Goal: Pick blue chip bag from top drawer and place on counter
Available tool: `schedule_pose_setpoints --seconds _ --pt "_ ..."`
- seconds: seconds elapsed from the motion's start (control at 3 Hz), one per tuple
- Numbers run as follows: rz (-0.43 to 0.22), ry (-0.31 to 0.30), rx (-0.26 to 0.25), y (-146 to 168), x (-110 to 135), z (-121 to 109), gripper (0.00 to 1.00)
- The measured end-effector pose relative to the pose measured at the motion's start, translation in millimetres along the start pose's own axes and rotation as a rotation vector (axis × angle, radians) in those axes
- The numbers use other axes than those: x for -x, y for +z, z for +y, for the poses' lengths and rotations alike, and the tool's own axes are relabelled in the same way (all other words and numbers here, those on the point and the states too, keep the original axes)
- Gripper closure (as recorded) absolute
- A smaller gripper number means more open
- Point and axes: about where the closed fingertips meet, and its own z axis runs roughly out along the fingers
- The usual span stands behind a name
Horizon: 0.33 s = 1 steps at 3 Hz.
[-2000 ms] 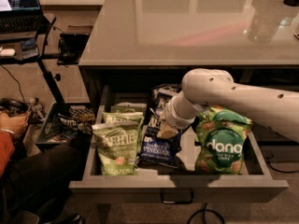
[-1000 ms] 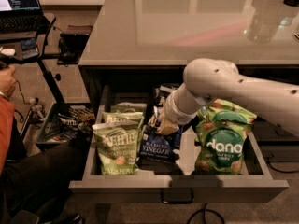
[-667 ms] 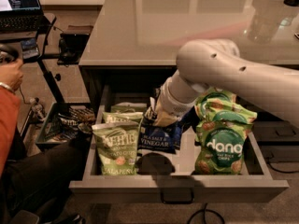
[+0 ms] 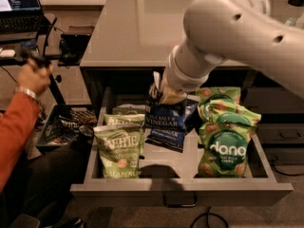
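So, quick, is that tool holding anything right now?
The tool is closed on the top of the blue chip bag, holding it over the open top drawer.

Dim light; shadowed hand [image 4: 160, 90] over drawer [image 4: 142, 190]

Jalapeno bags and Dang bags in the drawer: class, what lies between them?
In the camera view, the blue bag, hanging from the claw shut on its top; bare drawer floor lies before it.
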Motion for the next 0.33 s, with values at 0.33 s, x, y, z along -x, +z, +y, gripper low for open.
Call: schedule_pose_setpoints --seconds 0.33 --pt "-0.001 -0.001 -0.005 -2.3 1.1 -1.7 1.0"
